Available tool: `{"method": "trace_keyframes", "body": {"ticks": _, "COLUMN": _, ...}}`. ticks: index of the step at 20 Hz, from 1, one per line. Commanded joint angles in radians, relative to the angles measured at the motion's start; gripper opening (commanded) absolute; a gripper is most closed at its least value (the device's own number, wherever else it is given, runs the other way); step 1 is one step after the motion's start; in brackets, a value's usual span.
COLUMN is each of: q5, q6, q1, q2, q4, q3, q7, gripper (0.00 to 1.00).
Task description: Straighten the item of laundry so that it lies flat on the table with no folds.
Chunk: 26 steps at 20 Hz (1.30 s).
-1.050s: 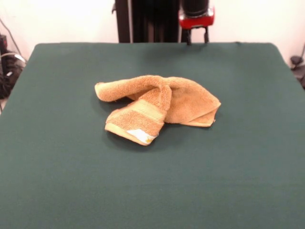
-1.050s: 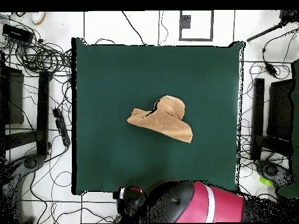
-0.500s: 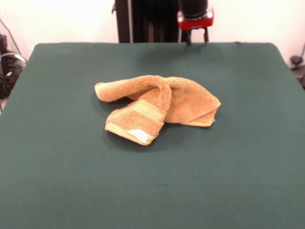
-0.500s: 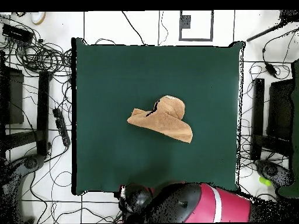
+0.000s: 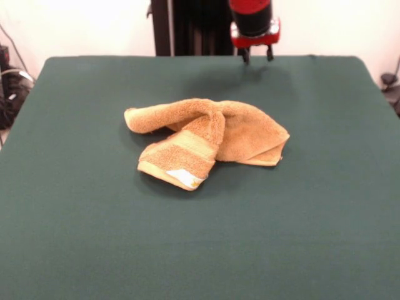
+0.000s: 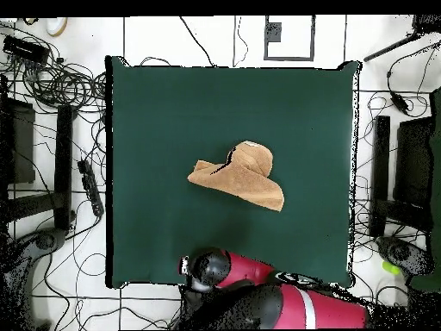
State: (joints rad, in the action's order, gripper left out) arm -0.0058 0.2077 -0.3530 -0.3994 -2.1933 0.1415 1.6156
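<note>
Though crumpled, towel (image 5: 206, 139) well clear of gripper (image 5: 256, 55)

You are looking at a plain white wall (image 5: 81, 25) running behind the scene. From overhead, a white tiled floor (image 6: 185, 39) is showing dark seams, loose black cables (image 6: 65, 82) are trailing over it, and black equipment stands (image 6: 60, 164) are flanking both sides.

A red and black robot arm (image 5: 252, 19) reaches down at a slant, its red collar just above a small gripper (image 5: 257, 55). Two short dark fingers (image 5: 245, 55) point down at a tilt with a wide gap between them, holding nothing. From overhead, the arm (image 6: 250, 269) extends sideways, ending in a rounded black wrist (image 6: 207, 267).
</note>
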Motion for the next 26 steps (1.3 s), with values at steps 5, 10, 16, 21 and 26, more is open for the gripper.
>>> {"method": "trace_keyframes", "body": {"ticks": 5, "q5": 0.124, "q6": 0.240, "q1": 0.077, "q2": -0.051, "q4": 0.267, "q3": 0.039, "q7": 0.180, "gripper": 1.00}}
{"method": "trace_keyframes", "body": {"ticks": 10, "q5": 0.143, "q6": 0.301, "q1": 0.066, "q2": -0.052, "q4": 0.292, "q3": 0.047, "q7": 0.181, "gripper": 1.00}}
{"method": "trace_keyframes", "body": {"ticks": 16, "q5": 0.169, "q6": 0.446, "q1": 0.090, "q2": -0.095, "q4": 0.340, "q3": 0.021, "q7": 0.218, "gripper": 1.00}}
{"method": "trace_keyframes", "body": {"ticks": 21, "q5": 0.176, "q6": 0.494, "q1": 0.083, "q2": -0.118, "q4": 0.357, "q3": 0.014, "q7": 0.211, "gripper": 1.00}}
{"method": "trace_keyframes", "body": {"ticks": 26, "q5": 0.146, "q6": 0.558, "q1": 0.104, "q2": -0.170, "q4": 0.397, "q3": -0.030, "q7": 0.210, "gripper": 1.00}}
